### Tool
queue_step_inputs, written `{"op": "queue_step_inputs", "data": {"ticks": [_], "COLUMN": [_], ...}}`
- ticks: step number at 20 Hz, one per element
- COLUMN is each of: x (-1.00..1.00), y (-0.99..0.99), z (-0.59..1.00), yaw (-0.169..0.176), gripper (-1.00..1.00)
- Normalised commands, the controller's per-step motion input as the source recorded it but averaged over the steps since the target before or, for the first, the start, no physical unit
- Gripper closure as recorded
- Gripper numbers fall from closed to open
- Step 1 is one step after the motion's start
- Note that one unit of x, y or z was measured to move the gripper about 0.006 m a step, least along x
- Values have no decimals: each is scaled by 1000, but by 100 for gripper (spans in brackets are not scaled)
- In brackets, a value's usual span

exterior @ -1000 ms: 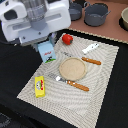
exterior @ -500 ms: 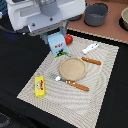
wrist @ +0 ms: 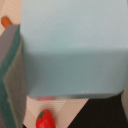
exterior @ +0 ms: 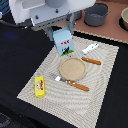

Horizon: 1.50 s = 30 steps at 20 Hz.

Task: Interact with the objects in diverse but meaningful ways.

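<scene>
Light blue carton (exterior: 64,41) hangs under the gripper (exterior: 61,33), above the mat's far edge beside the tan plate (exterior: 73,68); fingers look clamped on its top. Likely light, thin-walled, crushable (smooth print, may slip), so grip flat sides gently.

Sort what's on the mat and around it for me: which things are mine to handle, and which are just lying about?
To handle:
light blue carton, between the gripper's fingers
yellow box near the mat's corner
white elongated piece
red pepper, seen only in the wrist view

Lying about:
tan plate
wooden-handled cutlery either side of the plate
grey pot
woven mat
</scene>
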Motion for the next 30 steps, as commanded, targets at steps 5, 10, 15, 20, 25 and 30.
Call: {"op": "queue_step_inputs", "data": {"ticks": [5,10,15,20,25,30], "x": [802,820,802,607,366,345], "y": [-524,-546,-534,-316,-66,-2], "z": [14,-74,-218,-340,-289,-159], "yaw": [-82,-64,-56,-40,-6,0], "gripper": [100,100,100,100,100,100]}}
